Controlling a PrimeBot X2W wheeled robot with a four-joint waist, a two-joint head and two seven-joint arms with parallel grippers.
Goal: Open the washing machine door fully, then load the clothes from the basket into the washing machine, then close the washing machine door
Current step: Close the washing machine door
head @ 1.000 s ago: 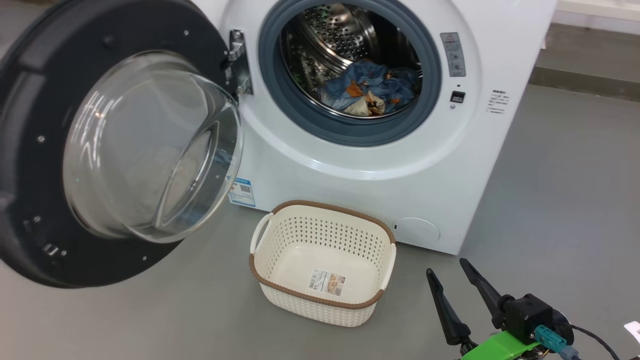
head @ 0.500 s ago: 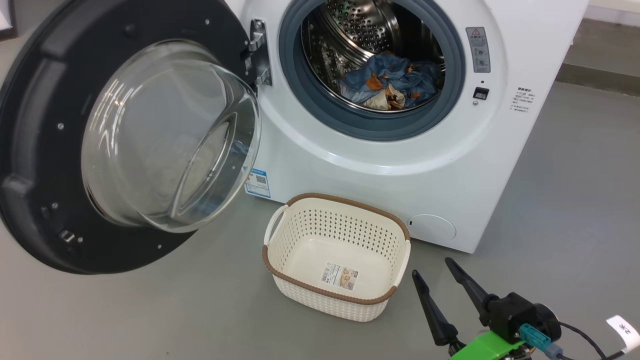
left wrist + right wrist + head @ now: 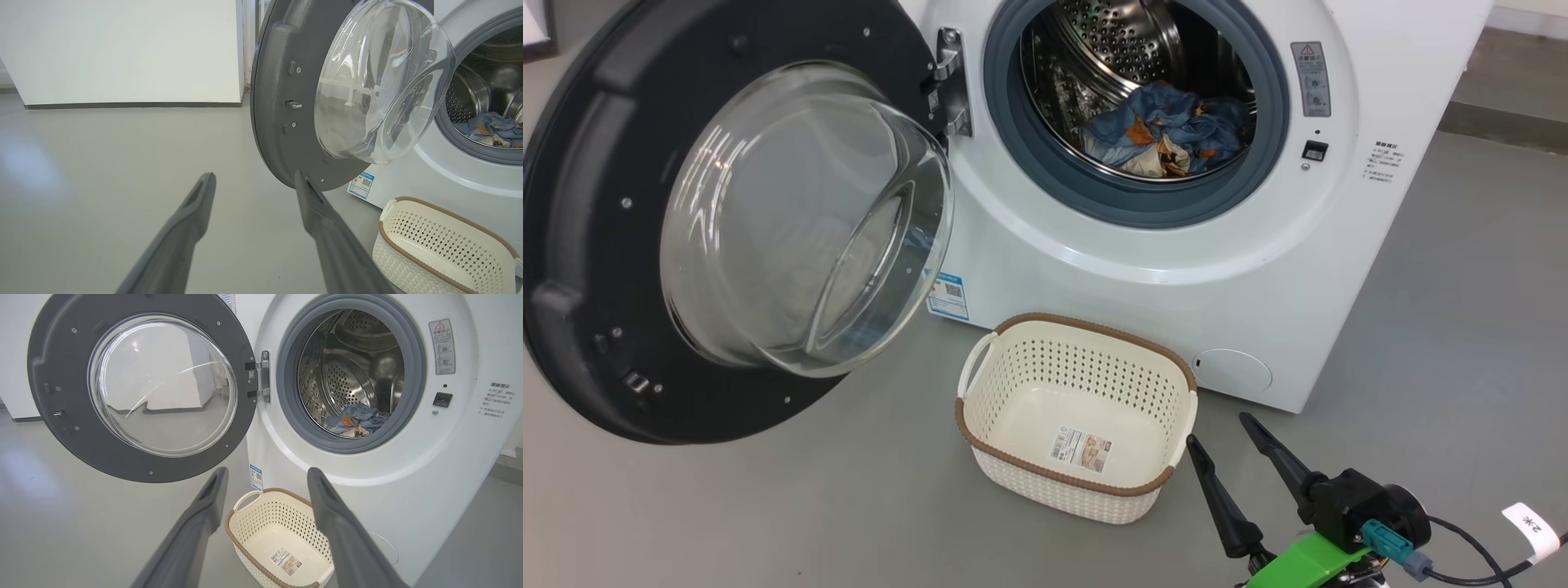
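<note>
On the grey floor (image 3: 686, 506), in the head view, you find the washing machine (image 3: 1143, 269) with the washing machine door (image 3: 596, 245) swung wide on its hinge (image 3: 952, 82), the glass bowl facing you. The basket (image 3: 1086, 325) stands on the floor just before the machine's front, near the round filter cap (image 3: 1232, 371). Its bare bottom carries a label (image 3: 1081, 448). The clothes (image 3: 1164, 131) lie bunched at the bottom of the steel drum (image 3: 1127, 49). The right gripper (image 3: 1218, 429) sits just beside the basket's right side, its fingers spread apart.

From the left wrist view, note a white wall (image 3: 122, 49) with a dark skirting strip at the far edge of the floor. The left gripper (image 3: 254, 174) hangs over bare floor with its fingers spread wide. The open door stands beyond the right-hand finger, with the basket low beside it.

From the right wrist view, you see the basket between the two spread fingers. The door stands open at upper left, and the clothes rest inside the drum behind the grey gasket (image 3: 286, 396).
</note>
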